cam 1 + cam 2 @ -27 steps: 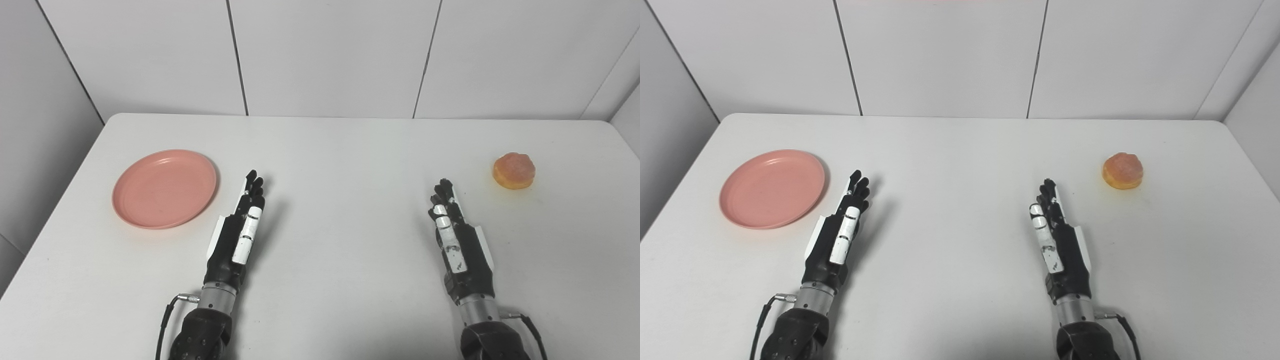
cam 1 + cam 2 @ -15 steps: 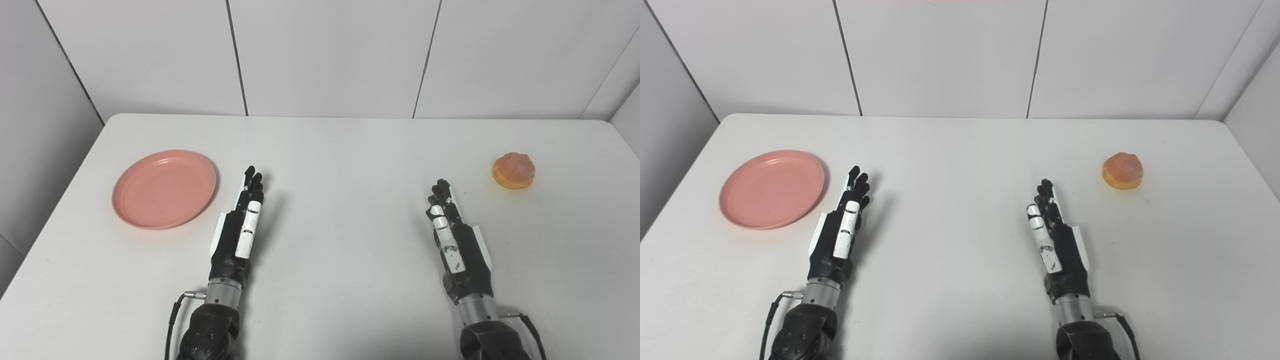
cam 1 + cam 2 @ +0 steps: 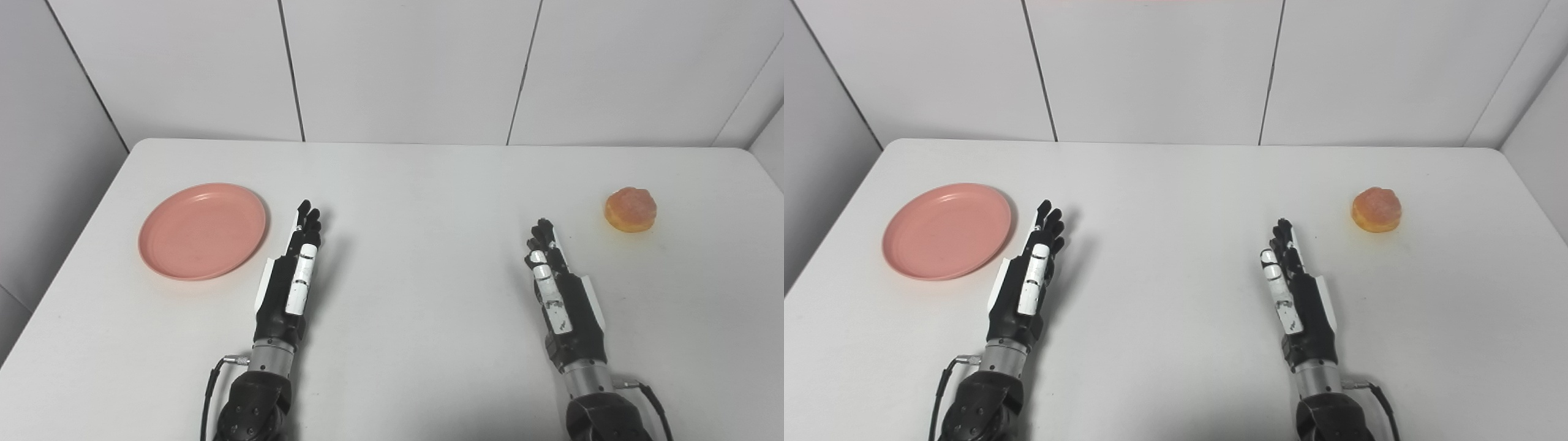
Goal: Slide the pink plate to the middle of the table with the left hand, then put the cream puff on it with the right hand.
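Left hand (image 3: 293,278) lower left of centre, edge-on, fingers straight and together, holding nothing, not touching plate. Right hand (image 3: 560,291) lower right, same flat empty pose, waiting.

White table (image 3: 416,184) filling most of frame. Pink plate (image 3: 203,231) at left of frame, flat, empty, well short of table middle. Cream puff (image 3: 630,209) at right of frame, small, alone on bare table, well apart from plate.

Key relation: plate just beside left hand, to the left of fingertips, near rim close to but clear of them; right hand far across frame from it. Round plate, no long axis to mind. Probably needs hand past far-left rim to push rightward. Slide not yet begun; puff up-right of right hand, untouched.
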`<move>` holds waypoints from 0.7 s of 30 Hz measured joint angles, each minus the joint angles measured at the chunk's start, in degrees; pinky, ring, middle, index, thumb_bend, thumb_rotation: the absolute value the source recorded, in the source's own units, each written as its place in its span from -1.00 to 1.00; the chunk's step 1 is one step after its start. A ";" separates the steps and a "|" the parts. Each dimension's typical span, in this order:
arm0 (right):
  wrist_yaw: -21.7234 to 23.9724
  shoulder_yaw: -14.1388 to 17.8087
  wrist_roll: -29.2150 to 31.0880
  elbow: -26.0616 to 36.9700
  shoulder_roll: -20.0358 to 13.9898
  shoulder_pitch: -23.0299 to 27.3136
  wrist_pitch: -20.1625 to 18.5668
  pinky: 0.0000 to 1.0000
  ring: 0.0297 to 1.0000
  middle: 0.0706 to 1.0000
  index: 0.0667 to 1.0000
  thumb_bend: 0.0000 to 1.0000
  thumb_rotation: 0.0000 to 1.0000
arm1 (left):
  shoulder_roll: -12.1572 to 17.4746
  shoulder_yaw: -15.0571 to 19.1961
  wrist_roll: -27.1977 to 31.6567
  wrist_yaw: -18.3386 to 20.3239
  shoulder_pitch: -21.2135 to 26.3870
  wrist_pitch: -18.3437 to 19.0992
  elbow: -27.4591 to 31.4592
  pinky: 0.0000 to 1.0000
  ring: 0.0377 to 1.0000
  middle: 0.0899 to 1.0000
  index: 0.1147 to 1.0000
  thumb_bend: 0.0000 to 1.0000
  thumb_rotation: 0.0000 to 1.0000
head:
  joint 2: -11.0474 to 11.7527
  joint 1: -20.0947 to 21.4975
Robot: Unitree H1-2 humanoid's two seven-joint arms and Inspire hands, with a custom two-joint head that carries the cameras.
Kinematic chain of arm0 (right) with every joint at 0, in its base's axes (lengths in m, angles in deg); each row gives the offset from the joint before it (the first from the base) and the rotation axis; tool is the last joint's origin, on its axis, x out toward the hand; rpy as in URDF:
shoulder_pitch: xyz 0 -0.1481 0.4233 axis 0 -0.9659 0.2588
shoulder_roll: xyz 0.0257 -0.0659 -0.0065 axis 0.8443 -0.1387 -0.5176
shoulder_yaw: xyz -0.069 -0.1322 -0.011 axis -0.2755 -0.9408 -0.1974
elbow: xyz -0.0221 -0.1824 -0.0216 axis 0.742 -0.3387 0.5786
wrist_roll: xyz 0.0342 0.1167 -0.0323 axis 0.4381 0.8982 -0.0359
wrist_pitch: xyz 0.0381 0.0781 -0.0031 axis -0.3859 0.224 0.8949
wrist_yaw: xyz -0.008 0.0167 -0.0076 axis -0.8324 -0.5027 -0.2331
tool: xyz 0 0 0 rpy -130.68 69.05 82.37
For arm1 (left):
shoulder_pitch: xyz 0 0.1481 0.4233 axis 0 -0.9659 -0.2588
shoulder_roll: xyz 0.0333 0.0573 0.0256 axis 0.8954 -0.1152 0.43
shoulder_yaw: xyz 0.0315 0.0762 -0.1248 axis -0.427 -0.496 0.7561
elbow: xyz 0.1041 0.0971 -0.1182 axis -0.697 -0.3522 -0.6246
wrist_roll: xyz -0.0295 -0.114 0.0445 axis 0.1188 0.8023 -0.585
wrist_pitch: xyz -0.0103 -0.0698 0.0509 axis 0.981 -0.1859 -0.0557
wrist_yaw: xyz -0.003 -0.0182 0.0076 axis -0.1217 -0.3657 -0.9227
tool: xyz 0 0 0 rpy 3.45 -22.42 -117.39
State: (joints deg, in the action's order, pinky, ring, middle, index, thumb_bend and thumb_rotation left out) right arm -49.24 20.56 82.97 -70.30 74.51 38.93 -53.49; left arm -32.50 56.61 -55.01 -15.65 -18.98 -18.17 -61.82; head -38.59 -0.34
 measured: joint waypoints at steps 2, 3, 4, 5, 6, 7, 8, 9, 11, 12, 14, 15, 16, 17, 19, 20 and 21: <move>0.03 0.14 0.19 0.00 -0.13 0.00 0.00 1.00 1.00 1.00 1.00 0.19 0.70 | -0.10 -0.03 0.44 0.00 0.00 -0.07 -0.07 1.00 1.00 1.00 1.00 0.05 1.00 | 0.35 -1.06; 0.04 0.25 0.43 0.00 -0.16 0.00 0.00 1.00 1.00 1.00 1.00 0.21 0.70 | -0.19 -0.09 0.52 -0.02 0.00 -0.16 -0.17 1.00 1.00 1.00 1.00 0.07 1.00 | 0.70 -2.37; 0.08 0.39 0.93 0.00 -0.24 0.00 0.00 1.00 1.00 1.00 1.00 0.21 0.70 | -0.34 -0.20 0.51 -0.08 0.00 -0.16 -0.19 1.00 1.00 1.00 1.00 0.06 1.00 | 2.36 -7.69; 0.18 0.51 1.31 0.00 -0.49 -0.01 -0.01 1.00 1.00 1.00 1.00 0.21 0.70 | -0.61 -0.27 0.50 -0.19 -0.01 -0.09 -0.16 1.00 1.00 1.00 1.00 0.06 1.00 | 2.38 -7.74; 0.39 0.57 1.60 0.00 -0.73 -0.01 -0.01 1.00 1.00 1.00 1.00 0.21 0.70 | -0.99 -0.30 0.37 -0.54 -0.01 0.09 -0.11 1.00 1.00 1.00 1.00 0.05 1.00 | 2.38 -7.74; 0.89 0.60 2.02 0.00 -1.06 -0.03 -0.01 1.00 1.00 1.00 1.00 0.22 0.71 | -1.52 -0.36 0.17 -1.06 -0.01 0.45 -0.08 1.00 1.00 1.00 1.00 0.05 1.00 | 3.51 -11.14; 1.47 0.61 2.46 -0.01 -1.44 -0.05 -0.01 1.00 1.00 1.00 1.00 0.27 0.71 | -2.02 -0.38 -0.37 -1.37 -0.01 0.65 -0.10 1.00 1.00 1.00 1.00 0.04 1.00 | 4.74 -14.04; 1.95 0.70 3.14 -0.07 -1.90 -0.05 -0.01 1.00 1.00 1.00 1.00 0.29 0.72 | -2.47 -0.54 -0.85 -1.75 -0.01 0.67 -0.18 1.00 1.00 1.00 1.00 0.05 1.00 | 4.75 -14.07; 2.91 1.14 3.94 -0.76 -2.75 -0.03 0.20 1.00 1.00 1.00 1.00 0.27 0.76 | -3.32 -0.53 -0.99 -2.44 0.38 -0.07 -1.38 1.00 1.00 1.00 1.00 0.06 1.00 | 6.05 -16.42; 3.23 1.37 4.20 -1.72 -3.29 -0.03 0.66 1.00 1.00 1.00 1.00 0.25 0.79 | -3.69 -0.38 -1.07 -2.71 0.98 -0.86 -2.98 1.00 1.00 1.00 1.00 0.06 1.00 | 6.85 -18.27; 3.72 1.71 4.40 -2.38 -3.96 0.40 2.58 1.00 1.00 1.00 1.00 0.23 0.81 | -3.86 -0.15 -2.00 -3.59 2.25 -1.51 -4.53 1.00 1.00 1.00 1.00 0.00 1.00 | 7.64 -19.51; 3.79 2.07 4.41 -2.83 -4.10 0.72 3.32 1.00 1.00 1.00 1.00 0.23 0.83 | -3.75 0.08 -2.16 -3.84 2.85 -2.03 -4.76 1.00 1.00 1.00 1.00 -0.02 1.00 | 8.00 -19.87; 3.77 2.38 4.41 -3.04 -4.21 0.84 3.75 1.00 1.00 1.00 1.00 0.23 0.84 | -3.71 0.32 -2.27 -4.12 3.46 -2.83 -5.01 1.00 1.00 1.00 1.00 0.00 1.00 | 8.00 -19.87; 3.77 2.55 4.38 -3.10 -4.28 0.84 4.25 1.00 1.00 1.00 1.00 0.23 0.85 | -3.64 0.61 -2.39 -4.55 3.97 -3.41 -5.11 1.00 1.00 1.00 1.00 0.03 1.00 | 8.35 -19.78; 3.82 2.56 4.28 -3.35 -4.32 1.00 5.11 1.00 1.00 1.00 1.00 0.24 0.85 | -3.08 1.49 -3.20 -5.18 5.17 -3.50 -5.14 1.00 0.97 0.98 0.98 0.09 1.00 | 8.79 -19.35; 3.82 2.56 4.24 -3.60 -4.32 1.17 5.35 1.00 1.00 1.00 1.00 0.23 0.87 | -2.77 2.17 -3.20 -5.50 5.72 -3.62 -5.28 1.00 0.94 0.93 0.92 0.16 1.00 | 8.88 -19.17; 3.79 2.59 4.15 -3.88 -4.32 1.40 5.82 1.00 1.00 1.00 1.00 0.23 0.86 | -2.50 3.10 -3.12 -5.92 6.38 -3.87 -5.55 1.00 0.93 0.92 0.90 0.19 1.00 | 8.88 -19.17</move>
State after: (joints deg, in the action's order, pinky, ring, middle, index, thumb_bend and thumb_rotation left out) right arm -45.44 23.15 87.12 -74.19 70.19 40.33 -47.67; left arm -35.00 59.71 -58.13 -21.57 -12.60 -22.04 -67.37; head -29.71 -19.51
